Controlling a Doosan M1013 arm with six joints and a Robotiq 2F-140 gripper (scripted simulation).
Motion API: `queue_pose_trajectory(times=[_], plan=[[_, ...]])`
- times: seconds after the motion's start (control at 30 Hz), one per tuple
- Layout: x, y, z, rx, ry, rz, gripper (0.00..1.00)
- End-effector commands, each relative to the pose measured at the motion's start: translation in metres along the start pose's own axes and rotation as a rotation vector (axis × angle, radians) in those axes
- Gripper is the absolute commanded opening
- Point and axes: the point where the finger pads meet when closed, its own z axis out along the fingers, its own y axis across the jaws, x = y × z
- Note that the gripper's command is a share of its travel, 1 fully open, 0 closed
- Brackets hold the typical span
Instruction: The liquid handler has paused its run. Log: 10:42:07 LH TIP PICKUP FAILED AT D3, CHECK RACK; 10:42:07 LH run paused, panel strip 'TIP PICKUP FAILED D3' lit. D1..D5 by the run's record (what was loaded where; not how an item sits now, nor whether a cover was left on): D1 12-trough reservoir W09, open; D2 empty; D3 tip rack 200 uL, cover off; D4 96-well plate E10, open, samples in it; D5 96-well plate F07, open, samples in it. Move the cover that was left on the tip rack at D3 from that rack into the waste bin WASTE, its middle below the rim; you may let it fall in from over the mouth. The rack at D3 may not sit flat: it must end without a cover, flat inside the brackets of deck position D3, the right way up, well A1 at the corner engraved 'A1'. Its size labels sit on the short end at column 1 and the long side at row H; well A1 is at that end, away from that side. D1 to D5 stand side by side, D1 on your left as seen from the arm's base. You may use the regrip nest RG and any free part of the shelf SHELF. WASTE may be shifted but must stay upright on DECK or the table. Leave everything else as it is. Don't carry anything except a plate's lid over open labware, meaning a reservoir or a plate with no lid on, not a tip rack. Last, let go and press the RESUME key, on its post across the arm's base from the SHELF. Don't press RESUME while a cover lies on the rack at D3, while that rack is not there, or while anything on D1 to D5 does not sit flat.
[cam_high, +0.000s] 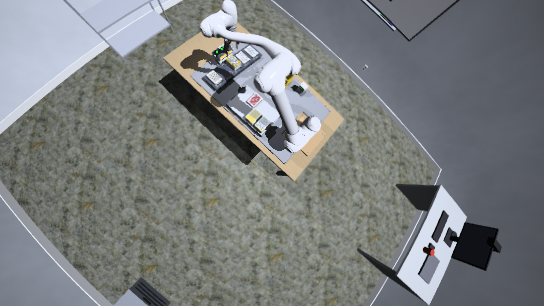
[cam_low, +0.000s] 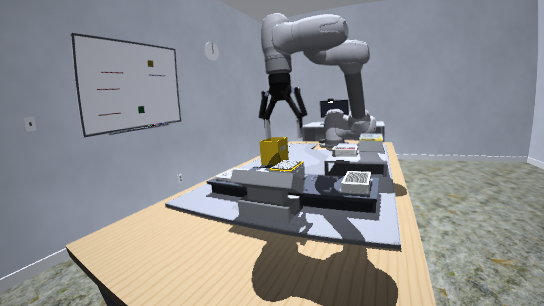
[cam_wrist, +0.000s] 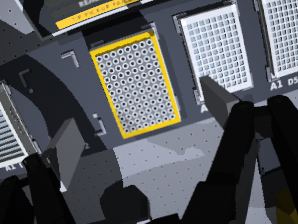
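Observation:
The tip rack (cam_wrist: 135, 83) has a yellow rim and lies in the middle deck position, and its grid of holes shows from above. It also shows in the exterior view (cam_low: 287, 166) and in the overhead view (cam_high: 233, 61). I see no separate cover on it, and I cannot tell whether it sits fully flat. A yellow open box, the waste bin (cam_low: 274, 150), stands just behind the rack. My gripper (cam_low: 282, 119) hangs high above the rack and the bin, open and empty. Its dark fingers fill the lower wrist view (cam_wrist: 143, 136).
Two white well plates (cam_wrist: 216, 46) (cam_wrist: 282, 23) lie right of the rack in the wrist view, and the ribbed reservoir (cam_low: 356, 181) lies on its other side. The shelf (cam_low: 359, 153) holds more labware near the arm's base.

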Motion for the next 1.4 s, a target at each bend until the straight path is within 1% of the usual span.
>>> queue_pose_trajectory(times=[0.0,0.07,0.43,0.47,1.37], plan=[[-0.004,-0.004,0.016,-0.004,-0.013,-0.002,0.77],[-0.004,-0.004,0.016,-0.004,-0.013,-0.002,0.77],[-0.004,-0.004,0.053,-0.004,-0.013,-0.002,0.77],[-0.004,-0.004,0.054,-0.004,-0.013,-0.002,0.77],[-0.004,-0.004,0.054,-0.004,-0.013,-0.002,0.77]])
